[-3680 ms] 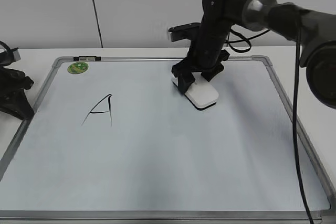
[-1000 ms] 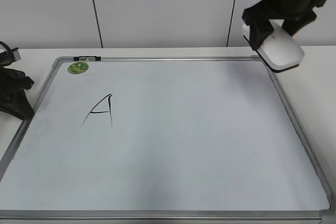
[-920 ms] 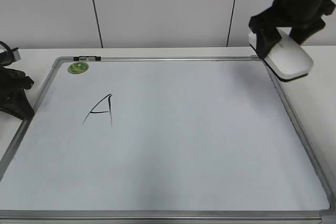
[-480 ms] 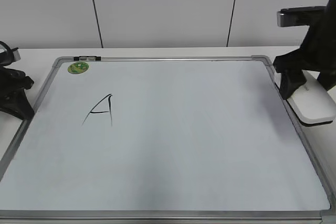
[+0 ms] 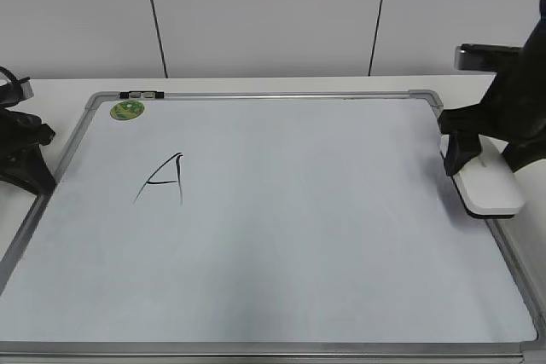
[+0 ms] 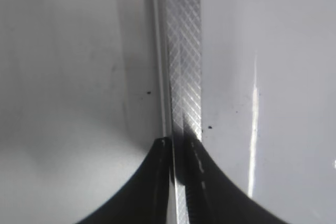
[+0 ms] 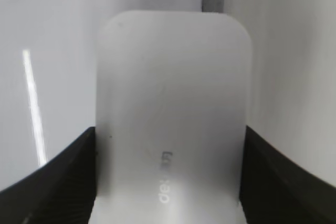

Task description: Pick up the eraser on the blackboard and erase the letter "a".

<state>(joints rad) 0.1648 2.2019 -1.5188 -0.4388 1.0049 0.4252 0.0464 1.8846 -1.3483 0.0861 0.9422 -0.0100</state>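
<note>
My right gripper (image 5: 485, 158) is shut on the white eraser (image 5: 489, 190) and holds it low over the right frame of the blackboard (image 5: 299, 228). In the right wrist view the eraser (image 7: 170, 98) fills the space between the black fingers (image 7: 63, 182), grey lettering up. No small letter "a" shows on the board. Only the large capital "A" (image 5: 162, 181) is drawn, at the left. My left gripper (image 5: 26, 159) rests at the board's left edge, its fingers almost together over the silver frame (image 6: 184, 51).
A round green sticker (image 5: 127, 109) sits at the board's top left corner. A small dark clip (image 5: 141, 94) lies on the top frame. White table shows beyond the frame on both sides, and a white wall stands behind.
My right gripper lifted the eraser from the board's upper middle, carried it right, and lowered it to the right frame. In the last half second it shifted slightly left. The left arm stayed still.
</note>
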